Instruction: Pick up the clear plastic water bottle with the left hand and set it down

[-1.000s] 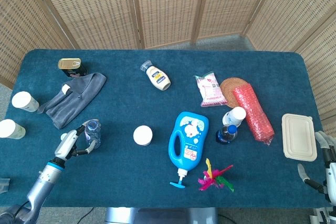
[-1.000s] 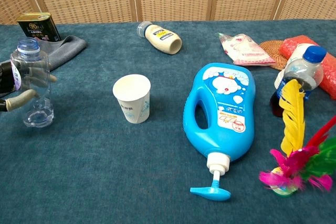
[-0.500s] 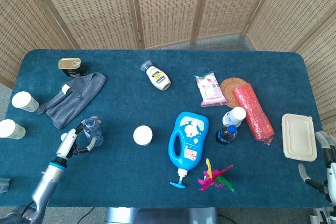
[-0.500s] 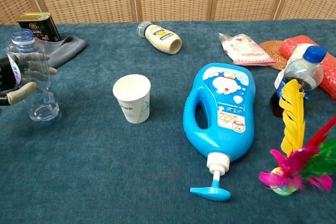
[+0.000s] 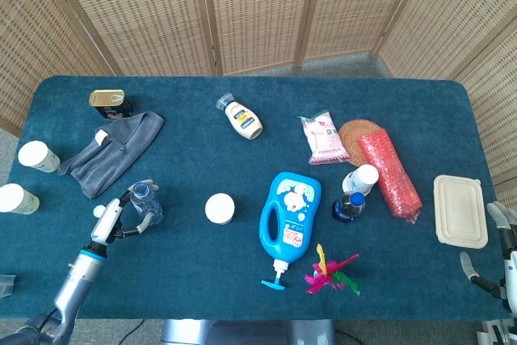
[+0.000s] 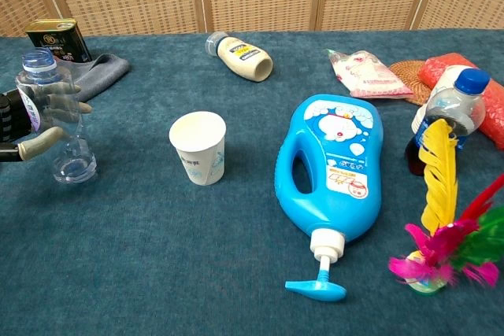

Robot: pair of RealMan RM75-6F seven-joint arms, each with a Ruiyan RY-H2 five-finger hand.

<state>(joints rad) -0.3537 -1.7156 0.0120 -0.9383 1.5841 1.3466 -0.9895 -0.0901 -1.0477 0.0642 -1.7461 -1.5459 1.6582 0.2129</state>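
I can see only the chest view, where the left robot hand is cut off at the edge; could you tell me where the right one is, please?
Observer: The right robot hand is off the table's right edge, beside a white box, and it holds nothing.
Operator: Thank you. Is anything further left than the bottle?
Observer: Yes, a cup and a second cup stand near the left edge, apart from the bottle.
Operator: How does the left arm come in?
Observer: The left robot hand grips the bottle, and its forearm reaches up from the near-left corner.
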